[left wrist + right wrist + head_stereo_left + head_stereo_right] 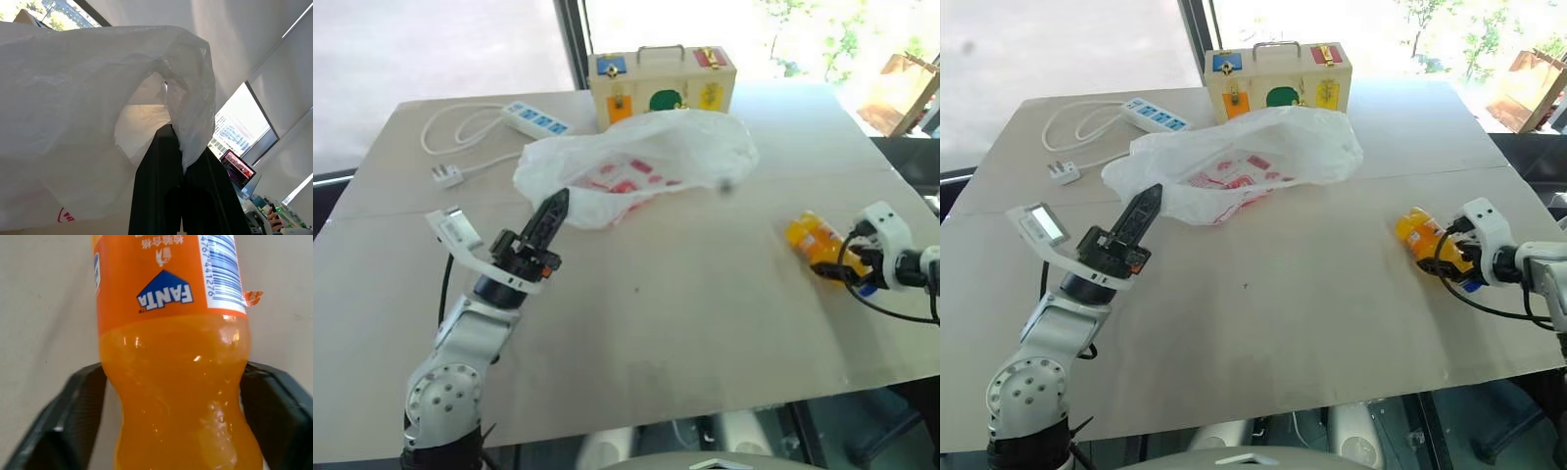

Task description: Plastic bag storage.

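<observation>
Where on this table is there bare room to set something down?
The widest bare stretch is the table middle and near edge, between the left gripper and the bottle. The far side is crowded: bag, toy box, power strip.

Left arm rising from lower left of frame, left gripper [552, 209] angled up toward centre, fingers pressed together, right arm entering at right edge, right gripper [1442, 257] fingers spread, pointing left

The plastic bag [636, 164] lies on the table [685, 313]: toy box [662, 86] behind, power strip [534, 119] left, bottle [813, 240] right.
</observation>
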`<control>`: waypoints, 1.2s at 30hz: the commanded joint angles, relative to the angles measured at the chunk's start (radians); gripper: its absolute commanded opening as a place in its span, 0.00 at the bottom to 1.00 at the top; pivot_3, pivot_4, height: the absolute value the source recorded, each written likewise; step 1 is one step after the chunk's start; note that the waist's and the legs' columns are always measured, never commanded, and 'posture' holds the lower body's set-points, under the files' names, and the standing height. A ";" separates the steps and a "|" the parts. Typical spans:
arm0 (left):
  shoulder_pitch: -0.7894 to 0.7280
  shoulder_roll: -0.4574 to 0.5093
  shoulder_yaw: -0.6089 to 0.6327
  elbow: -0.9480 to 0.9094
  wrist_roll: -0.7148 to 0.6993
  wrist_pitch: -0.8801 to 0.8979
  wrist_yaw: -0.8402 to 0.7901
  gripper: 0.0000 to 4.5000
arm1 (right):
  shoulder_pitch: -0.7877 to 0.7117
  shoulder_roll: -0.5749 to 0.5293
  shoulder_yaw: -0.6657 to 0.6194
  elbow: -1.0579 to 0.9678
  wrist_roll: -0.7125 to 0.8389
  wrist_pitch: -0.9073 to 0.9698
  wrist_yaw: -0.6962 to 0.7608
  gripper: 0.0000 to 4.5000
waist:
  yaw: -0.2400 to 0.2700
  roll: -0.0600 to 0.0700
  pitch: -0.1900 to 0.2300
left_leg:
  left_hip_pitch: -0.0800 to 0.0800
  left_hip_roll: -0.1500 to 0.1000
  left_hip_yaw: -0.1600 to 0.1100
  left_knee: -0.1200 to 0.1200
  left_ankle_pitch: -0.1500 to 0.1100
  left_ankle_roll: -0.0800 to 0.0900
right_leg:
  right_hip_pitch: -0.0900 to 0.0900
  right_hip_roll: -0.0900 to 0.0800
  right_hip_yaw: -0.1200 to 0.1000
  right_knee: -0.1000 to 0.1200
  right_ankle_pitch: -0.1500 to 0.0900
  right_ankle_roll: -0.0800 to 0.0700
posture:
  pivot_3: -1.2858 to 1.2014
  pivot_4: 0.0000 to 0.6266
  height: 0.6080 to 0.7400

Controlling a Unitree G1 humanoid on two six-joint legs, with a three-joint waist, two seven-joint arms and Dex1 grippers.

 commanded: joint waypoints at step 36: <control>0.118 -0.087 -0.168 -0.098 0.161 -0.070 -0.105 0.00 | -1.032 0.902 0.035 0.769 0.032 -0.183 -0.252 0.99 | -0.013 -0.003 0.005 | -0.005 -0.002 -0.002 -0.004 0.003 -0.005 | -0.007 -0.001 -0.002 -0.001 0.002 -0.001 | 0.52 0.24 0.99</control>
